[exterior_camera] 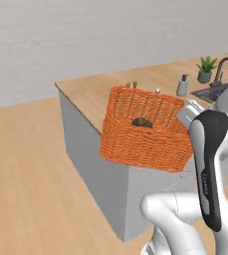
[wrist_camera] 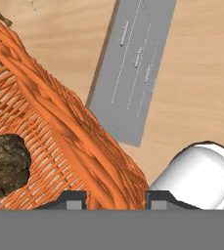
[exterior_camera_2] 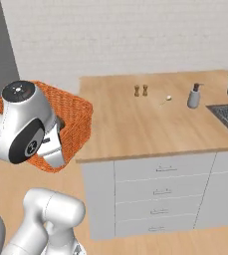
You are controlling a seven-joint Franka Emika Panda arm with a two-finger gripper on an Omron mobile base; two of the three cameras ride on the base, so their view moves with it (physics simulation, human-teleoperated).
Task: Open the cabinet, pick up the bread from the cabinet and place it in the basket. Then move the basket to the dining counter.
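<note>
My fingers (wrist_camera: pixel 116 199) pinch basket (exterior_camera: pixel 146 130) rim, bread (wrist_camera: pixel 5 165) inside; carrying to dining surface (exterior_camera_2: pixel 150 119); next: lower it flat.

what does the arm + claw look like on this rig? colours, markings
Glossy white rounded arm links with dark joint sections: a long black rounded cover bearing small pale lettering too small to read, and a round dark grey cap with a small white mark. The claw has two small dark grey squared tips. No cables visible.
</note>
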